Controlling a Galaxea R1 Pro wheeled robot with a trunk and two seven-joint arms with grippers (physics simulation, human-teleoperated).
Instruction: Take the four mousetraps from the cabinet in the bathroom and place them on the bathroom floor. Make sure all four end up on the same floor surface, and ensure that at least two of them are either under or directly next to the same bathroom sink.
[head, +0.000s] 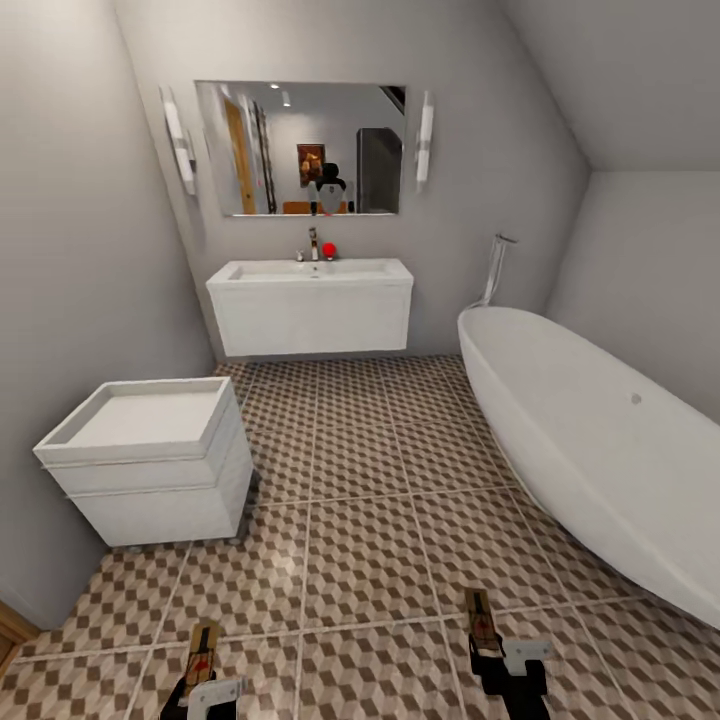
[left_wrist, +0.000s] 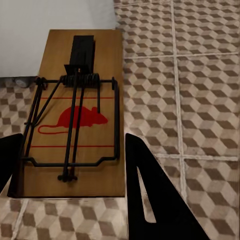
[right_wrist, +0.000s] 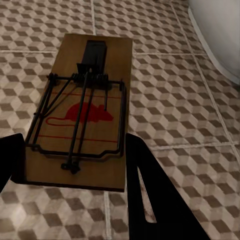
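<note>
I hold one mousetrap in each hand, above the bathroom floor (head: 360, 520). My left gripper (head: 200, 685) is shut on a tan wooden mousetrap (head: 203, 645) with a red mouse print (left_wrist: 75, 110); its black fingers (left_wrist: 160, 200) clamp the board's near end. My right gripper (head: 492, 660) is shut on a second mousetrap (head: 481, 612), seen close in the right wrist view (right_wrist: 82, 110) between dark fingers (right_wrist: 155, 195). The white wall-hung sink (head: 310, 300) is straight ahead at the far wall, several tiles away. The cabinet is on the left against the wall.
A small white two-drawer unit (head: 150, 470) stands on the left against the wall. The white oval bathtub (head: 590, 440) runs along the right side. A mirror (head: 300, 148) hangs above the sink. Patterned tiles stretch between unit and tub up to the sink.
</note>
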